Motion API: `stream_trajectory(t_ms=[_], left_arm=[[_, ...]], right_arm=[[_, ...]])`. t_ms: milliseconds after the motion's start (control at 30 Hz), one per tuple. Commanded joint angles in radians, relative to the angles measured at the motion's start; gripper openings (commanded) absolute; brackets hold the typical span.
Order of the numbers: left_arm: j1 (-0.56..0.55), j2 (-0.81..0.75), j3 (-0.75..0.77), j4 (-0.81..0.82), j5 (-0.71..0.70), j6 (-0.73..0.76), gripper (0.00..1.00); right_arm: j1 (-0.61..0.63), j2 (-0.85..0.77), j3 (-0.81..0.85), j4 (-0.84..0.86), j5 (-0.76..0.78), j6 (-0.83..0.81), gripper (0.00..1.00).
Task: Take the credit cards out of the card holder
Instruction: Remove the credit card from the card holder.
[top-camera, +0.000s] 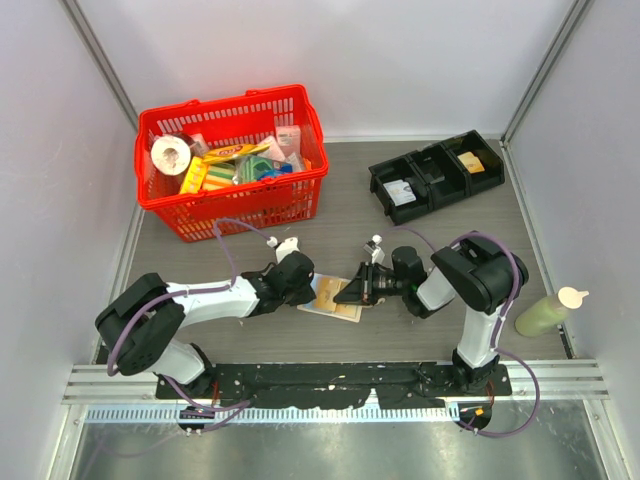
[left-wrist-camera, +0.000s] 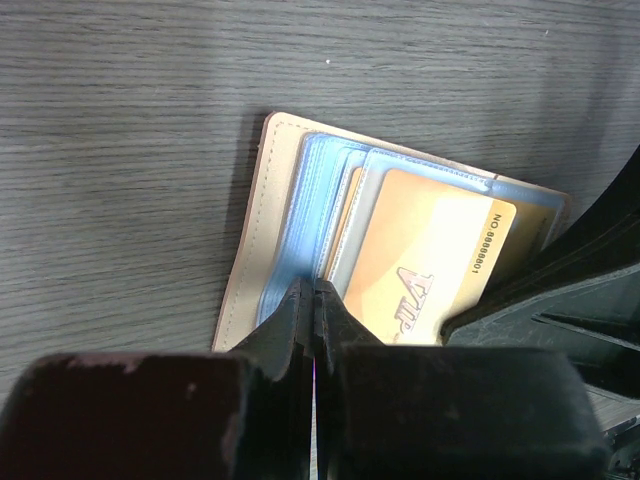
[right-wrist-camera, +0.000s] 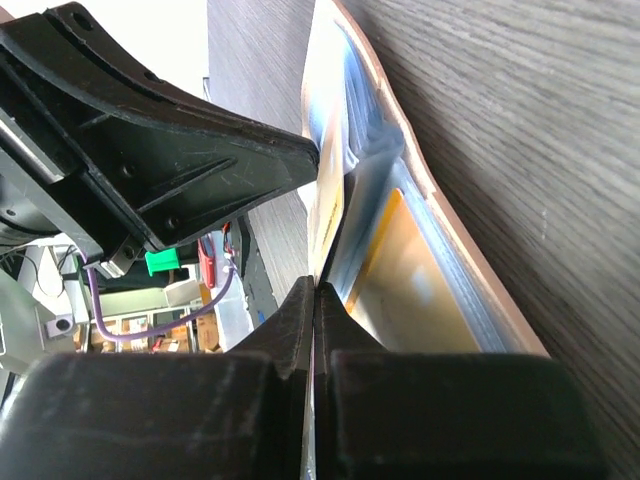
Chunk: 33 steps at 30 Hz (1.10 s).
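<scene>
The tan card holder (top-camera: 336, 300) lies open on the table between my two grippers. In the left wrist view its tan rim (left-wrist-camera: 245, 230) frames pale blue sleeves and a yellow-orange credit card (left-wrist-camera: 430, 250) printed "VIP". My left gripper (top-camera: 313, 288) is shut on a blue sleeve edge at the holder's near side (left-wrist-camera: 315, 288). My right gripper (top-camera: 352, 290) is shut on the edge of a raised yellow leaf, seemingly that card in its sleeve (right-wrist-camera: 315, 285). Another orange card (right-wrist-camera: 400, 270) lies flat in a sleeve beneath. The right fingers (left-wrist-camera: 560, 300) hide the card's corner.
A red basket (top-camera: 220, 105) full of goods stands at the back left. A black three-part tray (top-camera: 437, 175) stands at the back right. A pale green bottle (top-camera: 548, 312) stands at the right edge. White walls enclose the table.
</scene>
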<state>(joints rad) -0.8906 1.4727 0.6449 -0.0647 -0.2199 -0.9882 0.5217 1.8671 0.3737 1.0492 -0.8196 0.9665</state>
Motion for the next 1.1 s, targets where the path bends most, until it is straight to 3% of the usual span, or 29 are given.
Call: stream_trajectory(t_ms=[0,133,333,500,633,767,933,1067], left_arm=[[-0.005,0.049,-0.042,-0.095,0.031,0.010,0.00],[-0.004,0.044,-0.042,-0.096,0.031,0.008,0.00],[-0.004,0.037,-0.037,-0.095,0.034,0.010,0.00],[-0.004,0.032,-0.034,-0.086,0.045,0.014,0.00],[-0.004,0.025,-0.034,-0.084,0.047,0.017,0.00],[-0.004,0.020,-0.039,-0.084,0.047,0.017,0.00],[-0.004,0.011,-0.048,-0.084,0.037,0.008,0.00],[-0.004,-0.005,-0.057,-0.086,0.022,0.010,0.00]], right_arm=[[-0.032,-0.049,-0.024,0.058,-0.046,-0.026,0.01],[-0.049,-0.080,-0.033,-0.006,-0.056,-0.060,0.01],[-0.049,-0.143,0.001,-0.238,-0.015,-0.176,0.01],[-0.049,-0.146,0.033,-0.321,0.019,-0.210,0.27],[-0.048,-0.131,0.053,-0.324,0.034,-0.207,0.31],[-0.046,-0.114,0.065,-0.321,0.039,-0.204,0.28],[-0.051,-0.138,0.054,-0.336,0.050,-0.207,0.03],[-0.084,-0.207,0.034,-0.441,0.063,-0.264,0.01]])
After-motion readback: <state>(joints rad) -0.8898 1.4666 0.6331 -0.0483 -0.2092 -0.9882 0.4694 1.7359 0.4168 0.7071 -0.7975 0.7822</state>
